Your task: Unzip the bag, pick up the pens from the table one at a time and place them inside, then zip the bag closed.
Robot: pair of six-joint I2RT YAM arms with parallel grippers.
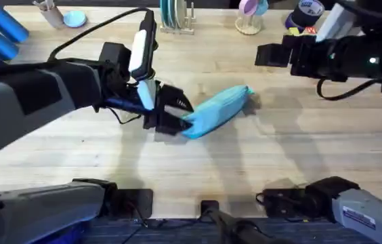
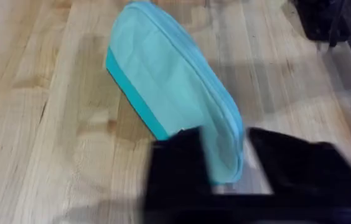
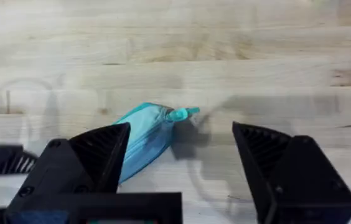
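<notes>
The light-turquoise bag [image 1: 219, 107] lies slanted at the middle of the table [image 1: 259, 156]. My left gripper [image 1: 181, 116] reaches in from the left and is opening at the bag's near-left end. In the left wrist view the bag [image 2: 169, 81] stands on its long edge, its end loose between the black fingers [image 2: 178, 168]. My right gripper [image 1: 271, 54] hovers high at the far right, well away from the bag, and is open. From its wrist camera the bag [image 3: 141, 134] and zipper pull [image 3: 185, 114] show far below the spread fingers [image 3: 98, 155]. The pens are out of view.
Dark blue cylinders [image 1: 1, 30] lie at the far left corner. Along the back edge stand a plate rack [image 1: 175, 17], a small blue dish [image 1: 74, 18], a stand with a pink cup [image 1: 248, 15] and a tape roll [image 1: 309, 10]. Bare wood surrounds the bag.
</notes>
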